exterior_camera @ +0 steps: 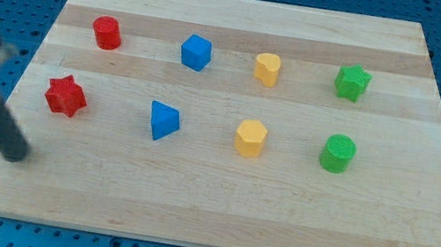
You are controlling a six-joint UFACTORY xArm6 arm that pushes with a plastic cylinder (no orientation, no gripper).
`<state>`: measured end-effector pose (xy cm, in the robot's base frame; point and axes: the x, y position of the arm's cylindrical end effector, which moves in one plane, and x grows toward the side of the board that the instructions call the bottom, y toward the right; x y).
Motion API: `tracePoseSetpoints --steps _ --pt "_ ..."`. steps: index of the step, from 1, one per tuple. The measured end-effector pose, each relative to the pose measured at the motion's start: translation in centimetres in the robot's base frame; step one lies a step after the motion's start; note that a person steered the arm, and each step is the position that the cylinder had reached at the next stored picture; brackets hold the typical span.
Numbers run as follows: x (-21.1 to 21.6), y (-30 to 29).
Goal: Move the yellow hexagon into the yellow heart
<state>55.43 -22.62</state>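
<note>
Desk [214, 217]: one wooden board, carrying eight blocks in two rows of four.
Red: two, cylinder [106, 33] and star [65, 95], toward the left edge.
Blue: two, cube [196, 52] and triangle [163, 120].
Yellow: two, yellow heart [267, 69] with yellow hexagon [249, 137] directly below it, apart.
Green: two, star [352, 82] and cylinder [338, 153], toward the right edge.
Hand: a bare rod with nothing to open or close; my tip [15, 152] sits near the bottom-left corner, below the red star.
Hexagon versus tip: well apart, hexagon far to the view's right.

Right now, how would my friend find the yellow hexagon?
Look at the wooden board with two rows of blocks. In the bottom row, the yellow hexagon sits third from the view's left, between the blue block and green cylinder. It's that row's only yellow.
</note>
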Motion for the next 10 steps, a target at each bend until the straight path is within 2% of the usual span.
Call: tracePoseSetpoints --steps 2,3,4,5,6,7,8,9,10 --pt "0.1 16.7" --pt "-0.7 21.5" --pt "-3.5 22.0" --pt "-8.0 22.8" --pt "-9.7 23.2" --pt "-5.4 22.9" --pt "-3.2 24.6" --pt "-7.1 27.3" --pt "-12.0 26.3"
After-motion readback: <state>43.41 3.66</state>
